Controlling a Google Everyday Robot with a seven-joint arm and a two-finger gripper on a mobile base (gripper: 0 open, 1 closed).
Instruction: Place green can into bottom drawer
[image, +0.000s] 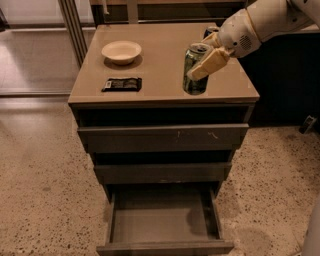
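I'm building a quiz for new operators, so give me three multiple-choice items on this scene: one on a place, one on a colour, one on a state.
1. The green can is: A) on the floor B) above the cabinet top, held by the tool C) on a chair.
2. The bowl is: A) cream B) red C) black.
3. The bottom drawer is: A) shut B) taken out C) pulled open.
Key: B, the can is held above the right side of the top; A, the bowl looks pale cream; C, the drawer's grey inside shows.
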